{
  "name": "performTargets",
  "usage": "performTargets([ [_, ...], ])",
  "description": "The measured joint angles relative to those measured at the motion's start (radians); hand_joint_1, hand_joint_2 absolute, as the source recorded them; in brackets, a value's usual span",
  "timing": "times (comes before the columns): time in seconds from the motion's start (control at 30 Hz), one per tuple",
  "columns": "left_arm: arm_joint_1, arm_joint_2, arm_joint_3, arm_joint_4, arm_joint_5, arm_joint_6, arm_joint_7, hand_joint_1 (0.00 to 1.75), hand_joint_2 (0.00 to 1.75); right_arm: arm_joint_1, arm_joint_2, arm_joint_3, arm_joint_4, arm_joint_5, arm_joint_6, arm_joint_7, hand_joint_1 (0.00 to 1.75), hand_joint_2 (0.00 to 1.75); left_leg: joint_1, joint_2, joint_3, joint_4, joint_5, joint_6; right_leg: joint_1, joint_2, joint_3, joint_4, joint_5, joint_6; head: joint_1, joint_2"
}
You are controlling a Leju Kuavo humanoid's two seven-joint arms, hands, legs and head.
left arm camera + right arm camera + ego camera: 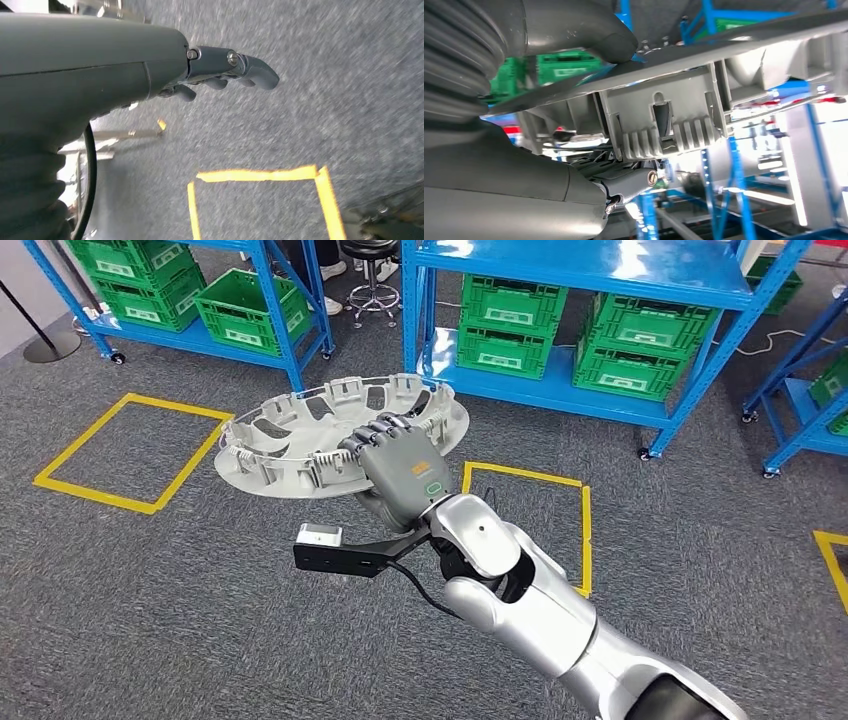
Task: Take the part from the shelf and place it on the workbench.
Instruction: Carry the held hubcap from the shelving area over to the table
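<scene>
The right hand (400, 465) has its fingers (385, 433) clamped over the rim of the part (300, 435), a round grey wheel cover, thumb pressed to its other face, carrying it out over the carpet in front of the blue shelf (600, 270). No worktop is in sight, so I'd keep the disc level and the wrist steady while walking. The left hand (220, 70) hangs with fingers open, holding nothing.
</scene>
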Motion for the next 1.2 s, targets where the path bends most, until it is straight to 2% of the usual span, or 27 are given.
performTargets([
  [0.07, -0.001, 0.0, 0.0, 0.0, -0.001, 0.0, -0.003, 0.0, 1.75, 0.006, -0.009, 0.0, -0.001, -0.001, -0.004, -0.004, 1.75, 1.75, -0.001, -0.02, -0.006, -0.001, 0.006, 0.011, 0.002, 0.05, -0.053, 0.117, -0.066, -0.001, 0.001, 0.0],
  [0.1, -0.002, 0.0, 0.0, 0.0, -0.001, 0.0, -0.005, 0.0, 1.75, 0.009, -0.014, 0.0, -0.001, -0.001, -0.006, -0.006, 1.75, 1.75, -0.003, -0.032, -0.009, 0.0, 0.008, 0.015, 0.005, 0.062, -0.084, 0.182, -0.093, -0.004, 0.002, 0.0],
  [0.13, -0.002, 0.0, 0.0, 0.0, -0.001, 0.0, -0.006, 0.0, 1.75, 0.012, -0.019, 0.0, -0.001, -0.001, -0.007, -0.008, 1.75, 1.75, -0.006, -0.046, -0.012, 0.0, 0.01, 0.017, 0.008, 0.069, -0.105, 0.227, -0.105, -0.007, 0.002, 0.0],
  [0.17, -0.001, 0.0, 0.0, 0.0, -0.001, 0.0, -0.008, 0.0, 1.75, 0.013, -0.022, 0.0, -0.001, -0.003, -0.008, -0.011, 1.75, 1.75, -0.008, -0.059, -0.013, 0.001, 0.011, 0.018, 0.01, 0.073, -0.108, 0.236, -0.097, -0.012, 0.003, 0.0],
  [0.2, 0.0, 0.0, 0.0, 0.0, -0.001, 0.0, -0.008, 0.0, 1.75, 0.014, -0.023, 0.001, -0.001, -0.004, -0.008, -0.013, 1.75, 1.75, -0.01, -0.073, -0.014, 0.002, 0.012, 0.018, 0.012, 0.077, -0.092, 0.204, -0.072, -0.017, 0.003, 0.0],
  [0.23, 0.0, 0.0, 0.0, 0.0, -0.001, 0.0, -0.009, 0.0, 1.75, 0.013, -0.023, 0.001, -0.001, -0.006, -0.008, -0.015, 1.75, 1.75, -0.01, -0.087, -0.014, 0.004, 0.013, 0.017, 0.013, 0.088, -0.059, 0.141, -0.037, -0.024, 0.003, 0.0],
  [0.3, -0.001, 0.0, 0.0, 0.0, 0.0, 0.0, -0.01, 0.0, 1.75, 0.007, -0.023, 0.002, -0.001, -0.01, -0.008, -0.018, 1.75, 1.75, -0.012, -0.112, -0.02, 0.01, 0.015, 0.012, 0.014, 0.127, 0.002, 0.018, 0.005, -0.033, 0.002, 0.0],
  [0.37, -0.002, -0.001, 0.0, 0.0, 0.001, 0.0, -0.011, 0.0, 1.75, -0.003, -0.023, 0.005, 0.0, -0.012, -0.008, -0.018, 1.75, 1.75, -0.011, -0.132, -0.029, 0.011, 0.019, 0.0, 0.015, 0.144, 0.019, -0.024, 0.01, -0.035, 0.002, 0.0],
  [0.43, 0.002, 0.0, 0.0, 0.0, 0.002, 0.0, -0.011, 0.0, 1.75, -0.013, -0.021, 0.008, 0.0, -0.014, -0.007, -0.018, 1.75, 1.75, -0.008, -0.145, -0.035, 0.008, 0.024, -0.013, 0.014, 0.122, 0.019, -0.032, 0.016, -0.041, 0.003, 0.0],
  [0.47, 0.004, 0.001, 0.0, 0.001, 0.002, 0.0, -0.011, 0.0, 1.75, -0.016, -0.018, 0.009, 0.0, -0.015, -0.007, -0.018, 1.75, 1.75, -0.009, -0.132, -0.041, 0.014, 0.021, -0.018, 0.012, 0.111, 0.022, -0.036, 0.019, -0.048, 0.001, 0.0],
  [0.5, 0.004, 0.002, 0.0, 0.001, 0.002, 0.0, -0.011, 0.0, 1.75, -0.018, -0.016, 0.01, 0.0, -0.017, -0.007, -0.018, 1.75, 1.75, -0.011, -0.109, -0.053, 0.036, 0.006, -0.024, 0.009, 0.098, 0.024, -0.041, 0.022, -0.054, -0.002, 0.0],
  [0.57, 0.002, 0.003, 0.0, 0.001, 0.002, 0.001, -0.011, 0.0, 1.75, -0.02, -0.013, 0.011, 0.0, -0.019, -0.006, -0.017, 1.75, 1.75, -0.011, -0.052, -0.1, 0.134, -0.048, -0.034, 0.008, 0.072, 0.026, -0.045, 0.023, -0.061, -0.007, 0.0],
  [0.6, 0.0, 0.003, 0.0, 0.001, 0.002, 0.001, -0.01, 0.0, 1.75, -0.02, -0.013, 0.011, 0.0, -0.019, -0.006, -0.017, 1.75, 1.75, -0.009, -0.037, -0.131, 0.199, -0.077, -0.039, 0.009, 0.058, 0.026, -0.044, 0.022, -0.063, -0.008, 0.0],
  [0.63, -0.001, 0.003, 0.0, 0.001, 0.002, 0.001, -0.009, 0.0, 1.75, -0.02, -0.013, 0.011, 0.0, -0.019, -0.006, -0.015, 1.75, 1.75, -0.005, -0.03, -0.153, 0.248, -0.093, -0.044, 0.009, 0.043, 0.026, -0.044, 0.021, -0.064, -0.008, 0.0],
  [0.67, -0.001, 0.003, 0.0, 0.001, 0.002, 0.0, -0.007, 0.0, 1.75, -0.019, -0.013, 0.011, 0.001, -0.018, -0.005, -0.014, 1.75, 1.75, -0.002, -0.026, -0.16, 0.267, -0.093, -0.048, 0.009, 0.029, 0.026, -0.044, 0.021, -0.063, -0.008, 0.0],
  [0.7, -0.001, 0.003, 0.0, 0.001, 0.002, 0.0, -0.005, 0.0, 1.75, -0.019, -0.012, 0.012, 0.001, -0.017, -0.005, -0.012, 1.75, 1.75, 0.002, -0.02, -0.146, 0.248, -0.075, -0.051, 0.008, 0.016, 0.027, -0.044, 0.019, -0.062, -0.008, 0.0],
  [0.73, -0.002, 0.003, 0.0, 0.001, 0.002, 0.0, -0.003, 0.0, 1.75, -0.019, -0.01, 0.012, 0.001, -0.017, -0.005, -0.011, 1.75, 1.75, 0.005, -0.009, -0.114, 0.193, -0.045, -0.054, 0.007, 0.004, 0.029, -0.043, 0.018, -0.059, -0.008, 0.0],
  [0.77, -0.003, 0.003, 0.0, 0.001, 0.001, 0.0, -0.001, 0.0, 1.75, -0.019, -0.009, 0.012, 0.001, -0.016, -0.004, -0.01, 1.75, 1.75, 0.005, 0.014, -0.076, 0.122, -0.019, -0.055, 0.007, -0.007, 0.031, -0.042, 0.015, -0.054, -0.008, 0.0],
  [0.83, -0.006, 0.002, 0.0, 0.0, -0.002, 0.0, 0.001, 0.0, 1.75, -0.021, -0.006, 0.012, 0.0, -0.015, -0.003, -0.007, 1.75, 1.75, 0.001, 0.044, -0.022, 0.022, 0.01, -0.045, 0.011, -0.026, 0.033, -0.038, 0.01, -0.042, -0.007, 0.0],
  [0.87, -0.008, 0.002, 0.0, 0.0, -0.003, 0.0, 0.002, 0.0, 1.75, -0.023, -0.005, 0.012, 0.0, -0.015, -0.003, -0.006, 1.75, 1.75, -0.002, 0.047, -0.016, 0.006, 0.01, -0.035, 0.014, -0.035, 0.034, -0.038, 0.009, -0.035, -0.007, 0.0],
  [0.93, -0.007, 0.002, 0.0, 0.0, -0.003, 0.0, 0.004, 0.0, 1.75, -0.025, -0.004, 0.012, 0.0, -0.014, -0.002, -0.005, 1.75, 1.75, -0.005, 0.023, -0.019, 0.005, 0.013, -0.016, 0.014, -0.05, 0.038, -0.041, 0.008, -0.023, -0.005, 0.0],
  [0.97, -0.006, 0.002, 0.0, 0.0, -0.003, 0.0, 0.006, 0.0, 1.75, -0.026, -0.002, 0.012, 0.0, -0.013, -0.002, -0.004, 1.75, 1.75, -0.005, 0.012, -0.019, 0.004, 0.015, -0.01, 0.011, -0.039, 0.038, -0.036, 0.002, -0.017, -0.004, 0.0],
  [1.03, -0.006, 0.002, 0.0, 0.0, -0.003, 0.0, 0.007, 0.0, 1.75, -0.028, -0.001, 0.012, 0.0, -0.013, -0.002, -0.003, 1.75, 1.75, -0.001, -0.008, -0.019, 0.0, 0.02, 0.004, 0.006, 0.014, 0.013, 0.024, -0.038, -0.009, -0.001, 0.0],
  [1.07, -0.006, 0.002, 0.0, 0.0, -0.003, 0.0, 0.007, 0.0, 1.75, -0.028, -0.001, 0.012, 0.001, -0.013, -0.002, -0.003, 1.75, 1.75, -0.002, -0.019, -0.021, 0.0, 0.022, 0.008, 0.006, 0.045, -0.014, 0.085, -0.07, -0.009, 0.001, 0.0],
  [1.13, -0.006, 0.001, 0.0, 0.0, -0.003, 0.0, 0.007, 0.0, 1.75, -0.026, -0.002, 0.012, 0.003, -0.012, -0.002, -0.003, 1.75, 1.75, -0.004, -0.044, -0.024, 0.001, 0.023, 0.014, 0.009, 0.069, -0.076, 0.211, -0.119, -0.012, 0.003, 0.0],
  [1.17, -0.005, 0.001, 0.0, 0.0, -0.003, 0.0, 0.007, 0.0, 1.75, -0.025, -0.003, 0.012, 0.005, -0.012, -0.002, -0.003, 1.75, 1.75, -0.006, -0.058, -0.024, 0.001, 0.024, 0.014, 0.011, 0.072, -0.092, 0.239, -0.119, -0.014, 0.004, 0.0],
  [1.2, -0.004, 0.001, 0.0, 0.0, -0.002, 0.0, 0.007, 0.0, 1.75, -0.024, -0.003, 0.012, 0.006, -0.011, -0.002, -0.003, 1.75, 1.75, -0.007, -0.072, -0.025, 0.002, 0.025, 0.014, 0.013, 0.075, -0.09, 0.229, -0.101, -0.018, 0.004, 0.0],
])
